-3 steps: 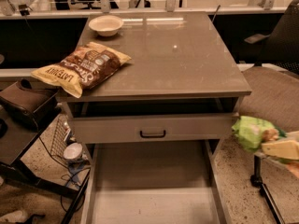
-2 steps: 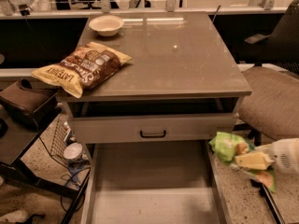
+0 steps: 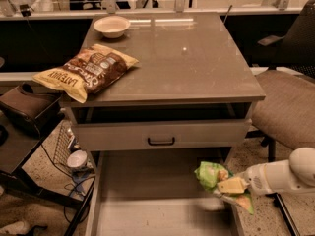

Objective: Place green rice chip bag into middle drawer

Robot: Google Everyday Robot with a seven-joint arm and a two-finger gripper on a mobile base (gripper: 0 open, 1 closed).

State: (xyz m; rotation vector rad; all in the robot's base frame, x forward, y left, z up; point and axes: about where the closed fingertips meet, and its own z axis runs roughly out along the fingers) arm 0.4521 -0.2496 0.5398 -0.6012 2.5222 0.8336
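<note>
The green rice chip bag [image 3: 210,174] is crinkly bright green and hangs at the right edge of the open middle drawer [image 3: 147,200], above its right wall. My gripper [image 3: 227,189] reaches in from the right on a white arm and is shut on the green rice chip bag, holding it by its lower right part. The middle drawer is a wide grey tray pulled out toward me below the cabinet, with a flat bare floor.
A larger brown-and-yellow chip bag [image 3: 86,71] lies on the left of the grey cabinet top [image 3: 187,58], with a white bowl [image 3: 111,26] behind it. A pale drawer front with a black handle [image 3: 161,141] sits above the tray. An office chair [image 3: 290,102] stands to the right.
My gripper has carried the green bag well down and somewhat leftward, from beside the chair to the right edge of the open drawer.
</note>
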